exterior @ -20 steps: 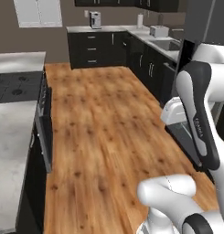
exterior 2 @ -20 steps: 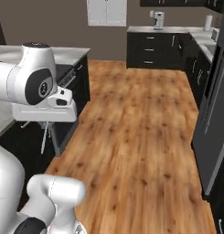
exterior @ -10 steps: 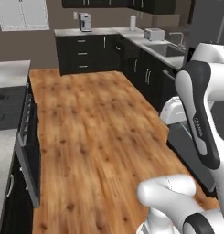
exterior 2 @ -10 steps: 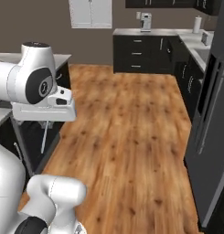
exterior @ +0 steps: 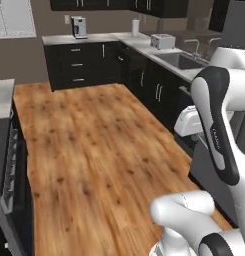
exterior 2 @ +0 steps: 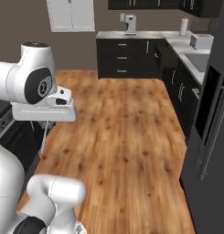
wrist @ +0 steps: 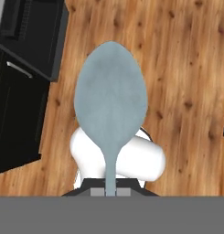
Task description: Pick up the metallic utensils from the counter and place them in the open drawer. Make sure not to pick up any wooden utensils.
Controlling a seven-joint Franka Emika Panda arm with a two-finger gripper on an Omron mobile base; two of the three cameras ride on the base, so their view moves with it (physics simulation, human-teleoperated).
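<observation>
Gripper (wrist: 110, 192) pinched shut on the stem of the spoon (wrist: 110, 103), whose bowl projects straight out from the fingertips, long axis in line with the hand. Beyond the spoon lies wooden floor (wrist: 186, 68); black cabinets (wrist: 22, 82) stand beside it. The open drawer cannot be identified, so its direction from the hand stays undetermined.

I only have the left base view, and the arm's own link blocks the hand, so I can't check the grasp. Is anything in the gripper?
Observer: Yes. In the hand view the gripper is shut on the silvery spoon.
Operator: How does it hang?
Observer: In the right base view it points down below the hand, above the wooden floor.
Operator: Anything near it?
Observer: The hand view shows a black cabinet off to one side of the spoon.
</observation>
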